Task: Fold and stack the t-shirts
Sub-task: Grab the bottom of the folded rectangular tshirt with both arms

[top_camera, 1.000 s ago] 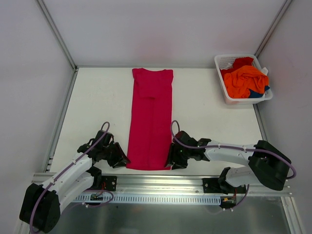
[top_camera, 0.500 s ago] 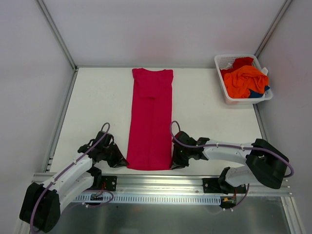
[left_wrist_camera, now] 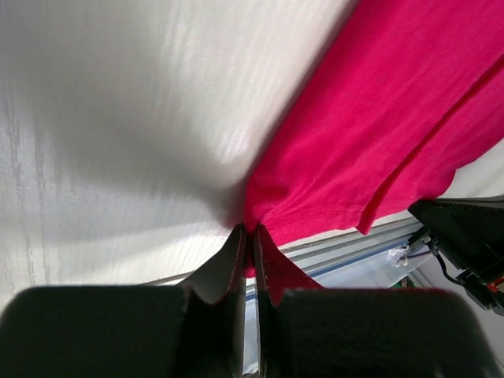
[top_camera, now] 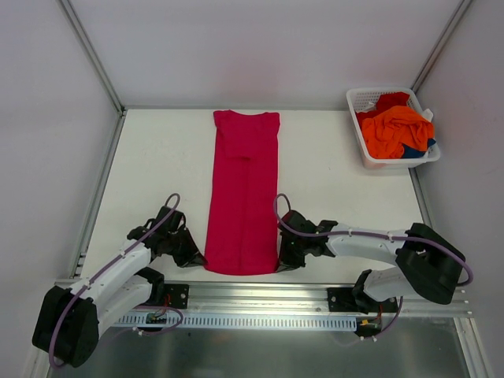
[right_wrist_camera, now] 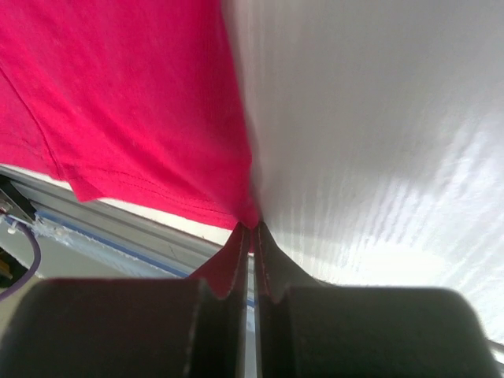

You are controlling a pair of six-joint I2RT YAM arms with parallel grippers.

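Note:
A magenta-pink t-shirt [top_camera: 243,193] lies folded into a long narrow strip down the middle of the white table, sleeves tucked in. My left gripper [top_camera: 198,260] is shut on its near left corner, seen as pink cloth [left_wrist_camera: 370,134] pinched between the fingertips [left_wrist_camera: 236,248]. My right gripper [top_camera: 282,264] is shut on its near right corner, the cloth [right_wrist_camera: 126,102] running up from the fingertips [right_wrist_camera: 264,244]. Both corners are lifted slightly near the table's front edge. An orange t-shirt [top_camera: 396,130] lies in the basket with red and blue ones beneath.
A white slotted basket [top_camera: 358,135] stands at the back right corner. A metal rail [top_camera: 260,290] runs along the table's front edge, just in front of both grippers. White walls enclose the table on three sides.
Both grippers have closed in on the shirt's near corners and taken hold. The near hem has drawn in and lifted slightly.

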